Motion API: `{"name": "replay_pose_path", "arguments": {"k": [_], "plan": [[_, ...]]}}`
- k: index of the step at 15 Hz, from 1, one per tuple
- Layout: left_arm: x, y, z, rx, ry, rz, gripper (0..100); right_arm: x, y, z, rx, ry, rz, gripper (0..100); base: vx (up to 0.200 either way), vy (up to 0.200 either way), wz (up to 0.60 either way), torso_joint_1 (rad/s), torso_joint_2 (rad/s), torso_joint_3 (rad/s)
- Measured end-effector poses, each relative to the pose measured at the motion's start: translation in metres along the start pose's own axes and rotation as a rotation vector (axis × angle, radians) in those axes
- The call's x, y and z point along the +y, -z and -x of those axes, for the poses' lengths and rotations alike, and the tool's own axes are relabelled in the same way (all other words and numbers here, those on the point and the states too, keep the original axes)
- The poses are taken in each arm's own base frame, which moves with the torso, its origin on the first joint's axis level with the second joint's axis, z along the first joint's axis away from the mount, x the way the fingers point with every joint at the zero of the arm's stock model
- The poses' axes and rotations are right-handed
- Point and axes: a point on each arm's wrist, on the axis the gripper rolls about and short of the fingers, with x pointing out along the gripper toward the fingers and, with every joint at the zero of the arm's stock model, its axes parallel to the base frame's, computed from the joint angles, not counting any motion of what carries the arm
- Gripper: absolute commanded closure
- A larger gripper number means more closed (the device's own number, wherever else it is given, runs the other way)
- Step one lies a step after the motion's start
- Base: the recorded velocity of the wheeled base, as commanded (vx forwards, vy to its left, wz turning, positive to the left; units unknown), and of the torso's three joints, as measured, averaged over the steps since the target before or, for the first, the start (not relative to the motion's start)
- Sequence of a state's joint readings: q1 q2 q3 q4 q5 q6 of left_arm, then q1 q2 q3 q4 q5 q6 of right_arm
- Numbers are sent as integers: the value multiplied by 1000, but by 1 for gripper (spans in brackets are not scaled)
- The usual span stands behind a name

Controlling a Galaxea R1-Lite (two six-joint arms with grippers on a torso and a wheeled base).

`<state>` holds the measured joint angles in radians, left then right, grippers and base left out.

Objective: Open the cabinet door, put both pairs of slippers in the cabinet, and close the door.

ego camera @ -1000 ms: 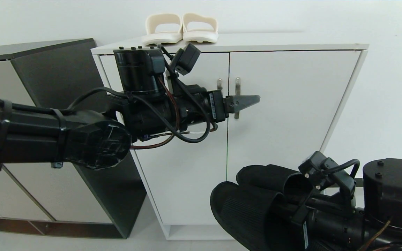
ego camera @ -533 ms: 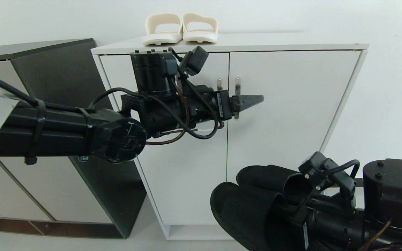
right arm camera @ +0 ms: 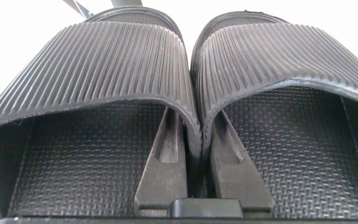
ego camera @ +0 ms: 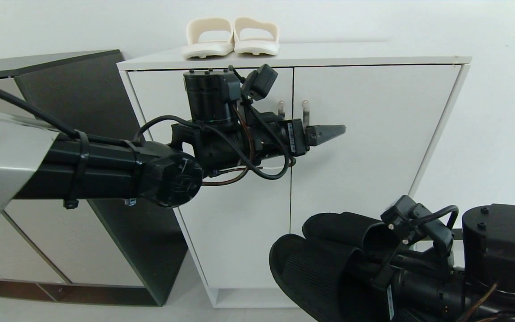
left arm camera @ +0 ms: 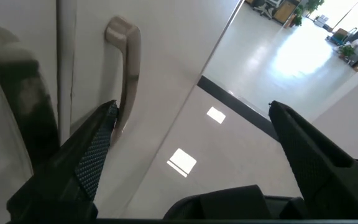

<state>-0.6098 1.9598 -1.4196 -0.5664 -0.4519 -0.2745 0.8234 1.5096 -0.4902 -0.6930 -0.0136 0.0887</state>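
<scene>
Beside the door handle (ego camera: 305, 108), left claw (ego camera: 337, 130) farther right than before.

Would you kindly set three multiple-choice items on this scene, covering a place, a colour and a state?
1. The cream foam slippers lie: A on top of the white cabinet; B on the floor; C inside it.
2. The ribbed rubber slippers in the right gripper are: A red; B black; C cream.
3. The cabinet's two doors are: A both open; B one open; C both shut.
Key: 1A, they sit on its top panel; 2B, plainly black; 3C, both faces lie flush.
</scene>
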Motion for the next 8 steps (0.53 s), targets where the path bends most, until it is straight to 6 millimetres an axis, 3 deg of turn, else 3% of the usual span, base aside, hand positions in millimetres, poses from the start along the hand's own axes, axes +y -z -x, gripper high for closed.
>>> {"name": "replay_pose_path", "arguments": {"k": [1, 4, 8], "plan": [[1, 0, 0, 0, -1, 0, 100, 0, 0, 0, 2, 0, 1, 100, 0, 0, 0, 0, 0, 0], [3, 1, 2, 2, -15, 4, 100, 1, 9, 3, 42, -25, 82, 100, 0, 0, 0, 0, 0, 0], [-10, 5, 16, 24, 0, 10, 100, 4, 20, 19, 76, -211, 95, 100, 0, 0, 0, 0, 0, 0]]}}
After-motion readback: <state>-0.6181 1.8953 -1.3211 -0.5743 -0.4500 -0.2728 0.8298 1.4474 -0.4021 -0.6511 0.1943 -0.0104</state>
